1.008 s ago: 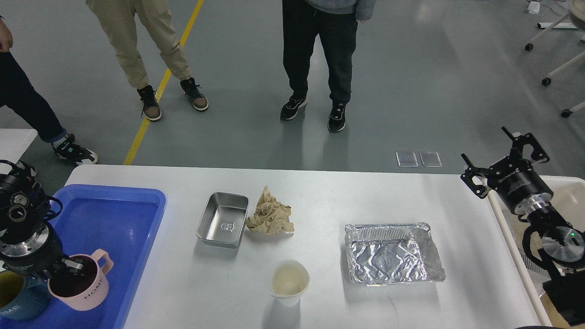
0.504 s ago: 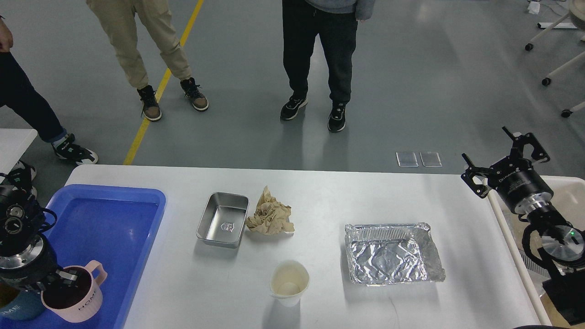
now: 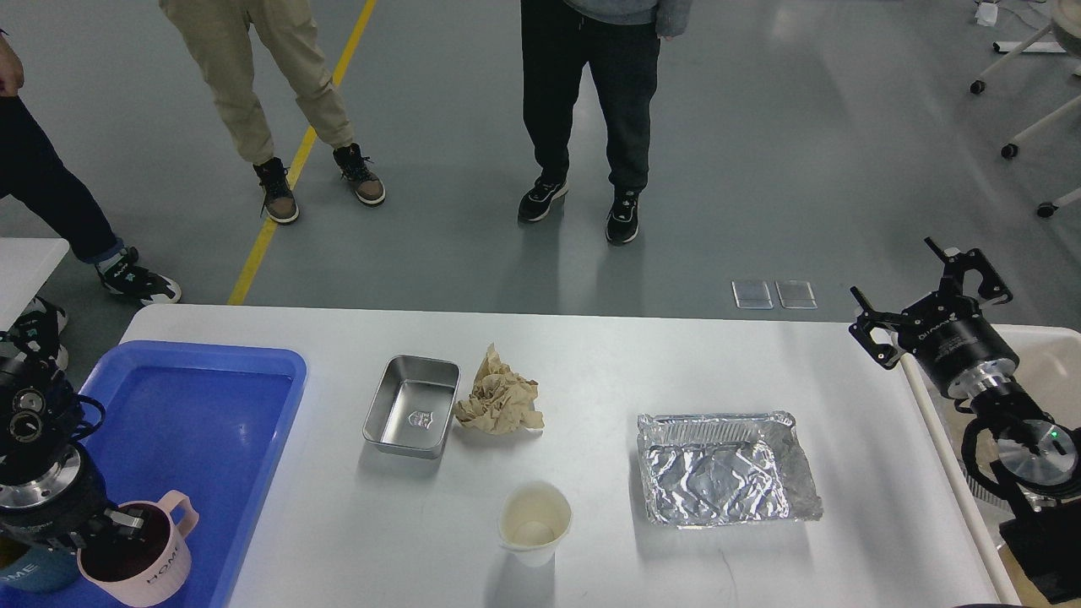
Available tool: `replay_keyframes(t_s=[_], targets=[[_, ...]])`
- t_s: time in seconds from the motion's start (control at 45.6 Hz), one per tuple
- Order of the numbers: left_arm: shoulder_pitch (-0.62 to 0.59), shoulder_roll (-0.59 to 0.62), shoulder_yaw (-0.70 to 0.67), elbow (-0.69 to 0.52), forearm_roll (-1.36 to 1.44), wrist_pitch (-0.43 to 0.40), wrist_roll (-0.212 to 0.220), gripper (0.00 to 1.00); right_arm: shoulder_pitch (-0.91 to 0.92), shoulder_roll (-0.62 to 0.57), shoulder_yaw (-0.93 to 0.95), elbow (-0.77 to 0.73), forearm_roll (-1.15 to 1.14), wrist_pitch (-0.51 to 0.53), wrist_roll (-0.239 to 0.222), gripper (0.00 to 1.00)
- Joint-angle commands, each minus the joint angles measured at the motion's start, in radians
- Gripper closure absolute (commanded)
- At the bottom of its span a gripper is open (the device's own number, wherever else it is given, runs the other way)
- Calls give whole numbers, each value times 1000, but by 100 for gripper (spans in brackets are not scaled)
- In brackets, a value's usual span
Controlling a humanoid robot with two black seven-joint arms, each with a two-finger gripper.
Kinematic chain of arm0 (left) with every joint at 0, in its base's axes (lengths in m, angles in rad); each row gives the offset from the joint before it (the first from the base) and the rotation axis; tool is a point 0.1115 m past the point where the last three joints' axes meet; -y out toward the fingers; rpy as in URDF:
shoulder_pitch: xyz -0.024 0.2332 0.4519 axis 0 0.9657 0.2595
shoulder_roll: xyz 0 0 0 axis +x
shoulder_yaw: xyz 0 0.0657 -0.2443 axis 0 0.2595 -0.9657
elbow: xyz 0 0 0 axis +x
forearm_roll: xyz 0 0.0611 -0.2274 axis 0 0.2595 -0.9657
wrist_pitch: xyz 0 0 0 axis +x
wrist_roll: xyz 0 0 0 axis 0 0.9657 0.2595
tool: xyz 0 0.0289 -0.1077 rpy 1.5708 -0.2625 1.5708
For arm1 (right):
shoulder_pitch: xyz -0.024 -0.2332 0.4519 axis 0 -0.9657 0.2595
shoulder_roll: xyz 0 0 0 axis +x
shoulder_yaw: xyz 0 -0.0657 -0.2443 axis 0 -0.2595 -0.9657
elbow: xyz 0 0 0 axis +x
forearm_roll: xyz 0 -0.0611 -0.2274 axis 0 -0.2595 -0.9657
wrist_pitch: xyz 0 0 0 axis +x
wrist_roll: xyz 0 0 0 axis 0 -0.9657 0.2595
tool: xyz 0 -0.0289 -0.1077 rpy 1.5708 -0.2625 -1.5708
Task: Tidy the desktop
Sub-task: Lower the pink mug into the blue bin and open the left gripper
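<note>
The white desktop (image 3: 633, 355) carries a steel tin (image 3: 411, 407), a crumpled brown paper (image 3: 500, 395), a white paper cup (image 3: 534, 522) and a foil tray (image 3: 722, 469). A blue tray (image 3: 203, 405) lies at its left end. My left gripper (image 3: 118, 525) is shut on the rim of a pink mug (image 3: 143, 561) at the tray's near left corner, beside a blue mug (image 3: 25, 576). My right gripper (image 3: 899, 279) is open and empty, raised over the table's right edge, well apart from the foil tray.
A cream bin (image 3: 1051, 363) stands just past the table's right edge, under my right arm. Three people stand on the grey floor beyond the far edge. A small white table (image 3: 25, 262) is at the far left.
My left gripper has moved the pink mug down and to the left, toward the tray's near corner. The right gripper has barely shifted.
</note>
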Motion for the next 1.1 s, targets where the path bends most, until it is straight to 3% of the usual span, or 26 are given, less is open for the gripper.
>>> replay_keyframes(t_s=[0.0, 0.526, 1.074], targets=[[18, -7, -6, 20, 0, 0, 0, 100, -2, 1, 0, 0, 0, 0, 0, 0], [20, -73, -45, 115, 0, 0, -3, 100, -2, 5, 0, 0, 0, 2, 0, 0], [28, -80, -43, 132, -2, 0, -3, 97, -2, 6, 0, 0, 0, 2, 0, 0]])
